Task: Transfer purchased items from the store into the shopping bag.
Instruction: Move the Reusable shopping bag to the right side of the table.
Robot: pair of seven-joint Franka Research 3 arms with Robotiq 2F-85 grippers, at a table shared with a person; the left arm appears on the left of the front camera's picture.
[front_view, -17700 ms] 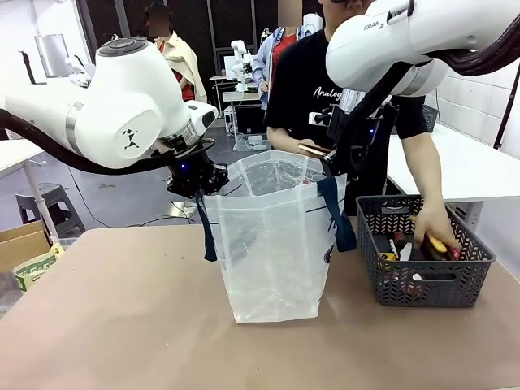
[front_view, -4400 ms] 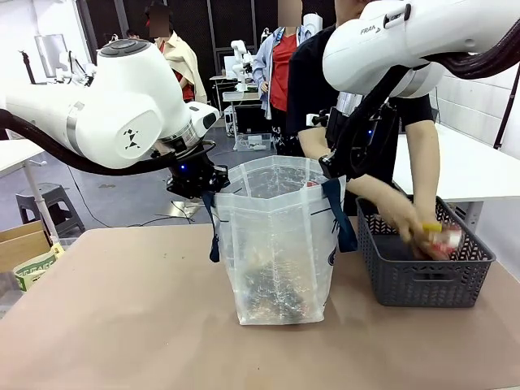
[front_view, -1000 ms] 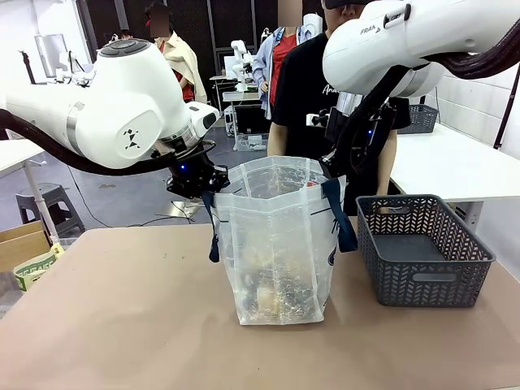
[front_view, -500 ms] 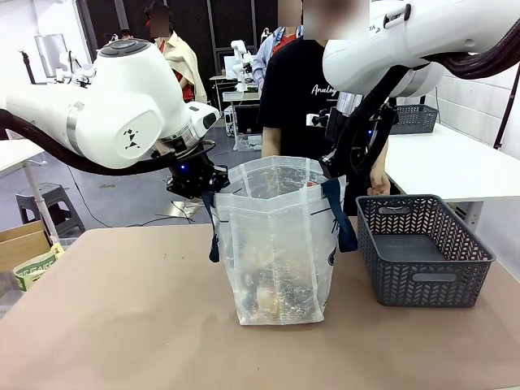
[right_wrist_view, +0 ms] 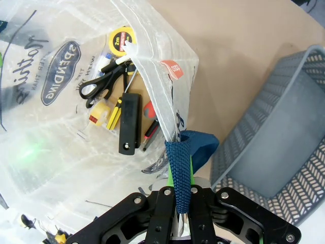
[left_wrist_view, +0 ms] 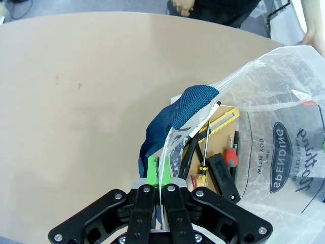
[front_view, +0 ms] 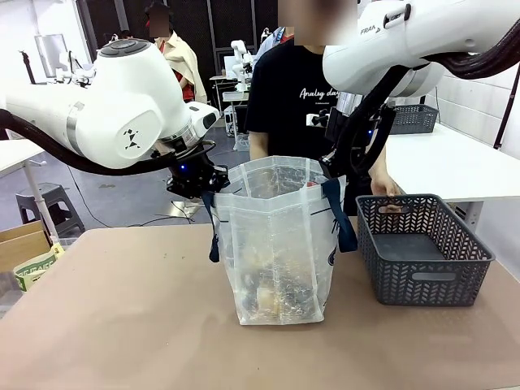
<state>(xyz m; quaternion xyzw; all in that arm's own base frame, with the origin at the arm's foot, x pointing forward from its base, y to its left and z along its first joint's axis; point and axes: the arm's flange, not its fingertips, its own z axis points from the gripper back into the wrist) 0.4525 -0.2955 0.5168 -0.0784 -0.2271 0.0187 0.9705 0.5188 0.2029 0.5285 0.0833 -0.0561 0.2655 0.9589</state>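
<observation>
Emptied since seconds ago: store basket now bare, person's hand pulled back to its far rim.
Purchased items lie inside the shopping bag, mid-table, just left of the basket. Left gripper is clenched on the bag's rim by a navy strap; right gripper is clenched on the other strap, mouth held open. Transfer looks finished, nothing left to move.

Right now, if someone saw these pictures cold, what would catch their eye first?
The translucent shopping bag stands mid-table with its mouth held wide: the left gripper and the right gripper each clamp its rim at a navy handle. Through the plastic, a yellow tape measure, black scissors and other tools lie at the bottom. On the robot's right of the bag, the grey mesh basket shows a bare floor.
</observation>
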